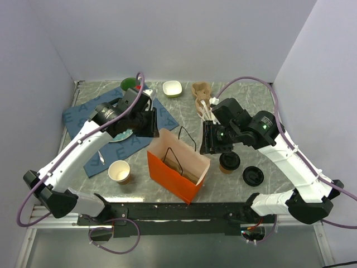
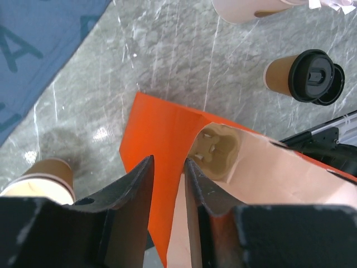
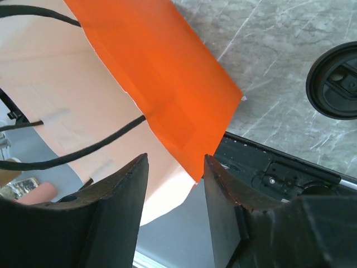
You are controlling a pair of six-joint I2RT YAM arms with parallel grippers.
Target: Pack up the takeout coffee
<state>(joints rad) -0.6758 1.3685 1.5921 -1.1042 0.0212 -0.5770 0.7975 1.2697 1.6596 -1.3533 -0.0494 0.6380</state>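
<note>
Left claw (image 2: 167, 162) first: your two fingers stand a little apart, not pressed together. The rim of the orange paper bag (image 2: 159, 125) runs up into the narrow gap between them. You cannot tell whether either finger touches the paper. Your right claw (image 3: 174, 162) is spread wider, with the bag's opposite upper corner sitting in its gap and nothing pinched.

The bag stands open in the middle of the worktop (image 2: 167, 50), between both claws. Its black cord handles (image 3: 83, 146) show against the pale lining, and a moulded cardboard piece (image 2: 217, 148) lies down inside it.

Your takeout coffee (image 1: 229, 162) stands upright on the worktop just beside the bag's right side, lid on, outside the bag. In the top view it sits just below the right claw. A loose black lid (image 1: 252, 176) lies just to its right. The lidless paper cup (image 1: 120, 171) stands off the bag's left side, near a blue cloth (image 1: 83, 120).
</note>
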